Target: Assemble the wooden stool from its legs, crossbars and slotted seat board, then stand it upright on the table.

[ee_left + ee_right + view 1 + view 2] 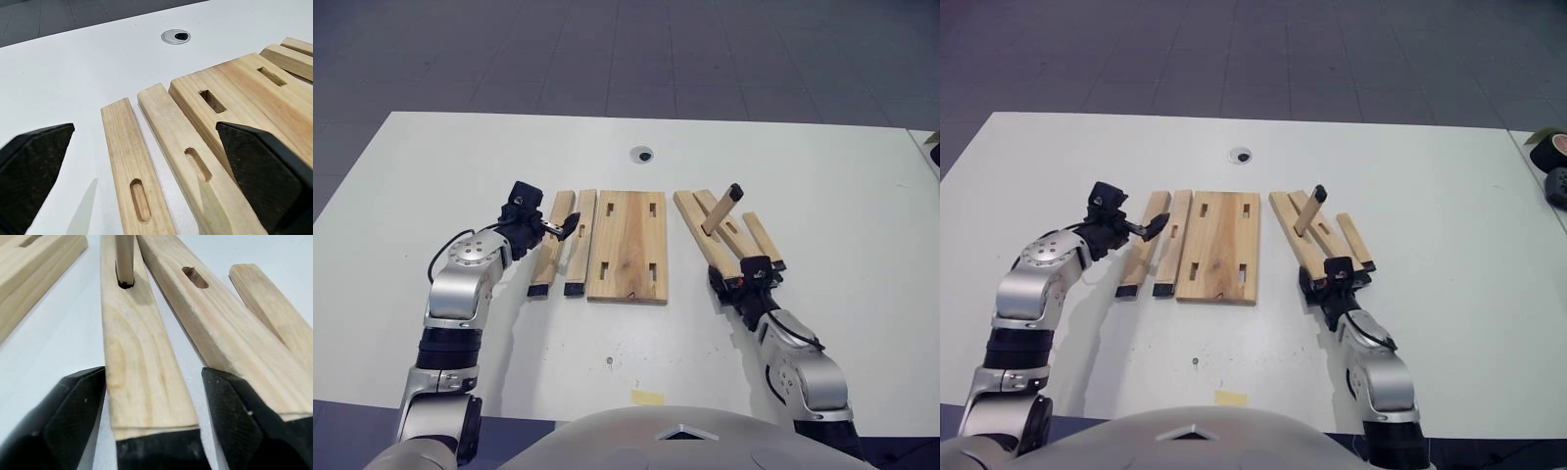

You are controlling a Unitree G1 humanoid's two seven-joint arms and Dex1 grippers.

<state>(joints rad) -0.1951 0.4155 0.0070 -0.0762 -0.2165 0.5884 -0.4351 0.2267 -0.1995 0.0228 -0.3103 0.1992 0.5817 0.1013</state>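
The slotted seat board [626,245] lies flat mid-table. Two legs [551,243] [578,243] lie side by side just left of it. My left gripper [565,227] hovers open over their middle, and the left wrist view has both legs [129,166] [181,147] between its wide-apart fingers. Right of the board lie two more legs [705,235] [731,227] and a shorter piece [762,238]. A crossbar [722,209] stands tilted in a slot of the inner leg [142,357]. My right gripper [154,396] is open, straddling that leg's black-capped near end.
A round cable grommet [643,154] sits in the table behind the board. A strip of yellow tape [646,398] is stuck near the front edge. Dark objects [1555,166] lie at the far right edge. Bare white table surrounds the parts.
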